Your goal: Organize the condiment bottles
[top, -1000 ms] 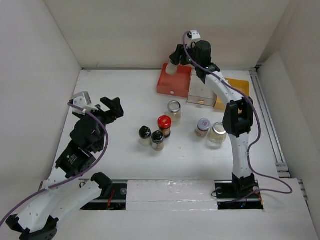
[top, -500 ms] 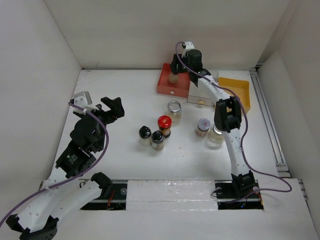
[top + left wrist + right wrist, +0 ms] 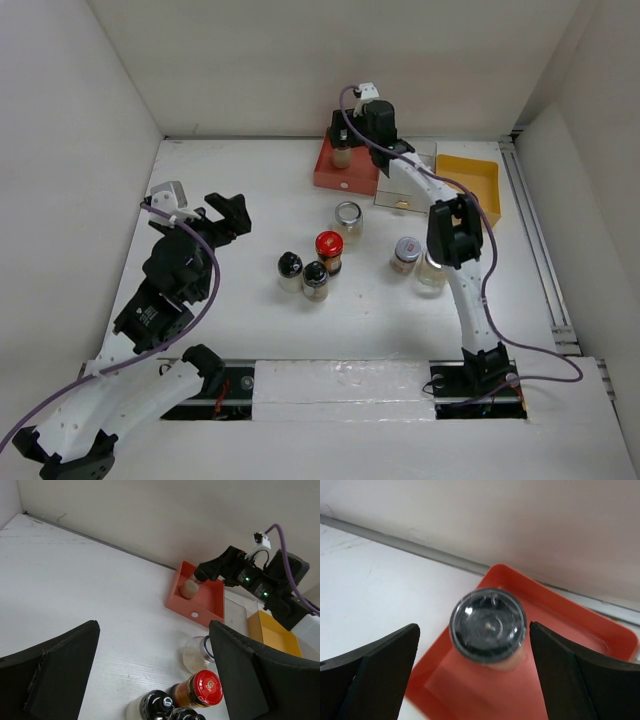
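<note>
White walls enclose a white table (image 3: 250,180) that carries all items. One small jar (image 3: 487,627) with pale contents and a dark-rimmed clear top stands upright inside the red tray (image 3: 352,176), in its far-left part as seen from the top view. The right claw (image 3: 474,630) hangs directly above this jar in the released state: in the right wrist view both fingers stand wide apart, one on each side of the jar, with a clear gap to it. The red tray sits at the back of the table, with a clear tray (image 3: 402,190) just beside it to the right and a yellow tray (image 3: 470,178) beyond that. Nearer the arm bases, six more bottles stand on the table: a clear silver-lidded jar (image 3: 348,216), a red-lidded jar (image 3: 329,248) with brown contents, two black-domed shakers (image 3: 290,268) (image 3: 316,279) close together, a silver-lidded jar (image 3: 406,251), and a clear jar (image 3: 433,270) partly hidden by the right arm. The left claw (image 3: 228,208) is over the left part of the table, well apart from all bottles, fingers spread and grasping nothing.
</note>
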### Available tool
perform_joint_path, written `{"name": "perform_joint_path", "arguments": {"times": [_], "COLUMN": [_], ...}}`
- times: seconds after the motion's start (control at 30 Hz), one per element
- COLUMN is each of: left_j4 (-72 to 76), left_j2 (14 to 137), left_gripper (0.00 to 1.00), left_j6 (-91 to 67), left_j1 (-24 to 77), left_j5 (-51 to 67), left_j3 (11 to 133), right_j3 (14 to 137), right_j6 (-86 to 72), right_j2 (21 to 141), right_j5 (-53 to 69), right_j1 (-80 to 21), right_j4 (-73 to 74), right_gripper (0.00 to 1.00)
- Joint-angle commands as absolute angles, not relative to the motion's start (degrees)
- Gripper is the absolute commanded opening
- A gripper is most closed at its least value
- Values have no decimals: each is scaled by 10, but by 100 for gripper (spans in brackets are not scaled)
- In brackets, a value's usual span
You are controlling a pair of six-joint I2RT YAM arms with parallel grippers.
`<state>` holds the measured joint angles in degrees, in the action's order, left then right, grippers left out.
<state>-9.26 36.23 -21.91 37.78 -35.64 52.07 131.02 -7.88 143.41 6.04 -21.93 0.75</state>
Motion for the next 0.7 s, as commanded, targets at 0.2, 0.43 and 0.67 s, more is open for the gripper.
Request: {"name": "perform_joint_path", "arguments": {"times": [0.2, 0.43, 0.67], "left_j4": [-71, -66, -66], "left_j2": [373, 378, 378], "left_gripper": [91, 95, 96], "left_j6": [-214, -214, -214], "left_j1": [377, 377, 377], "left_j5": [-341, -329, -329], "left_j3": [519, 519, 519], "right_j3": [884, 567, 539], "right_j6": [-45, -106, -74], "right_j2": [1013, 803, 741], "right_j5": [-35, -97, -67], "right_j1": [-221, -193, -240], "right_j4": [-69, -40, 121], "right_gripper": [90, 55, 90]}}
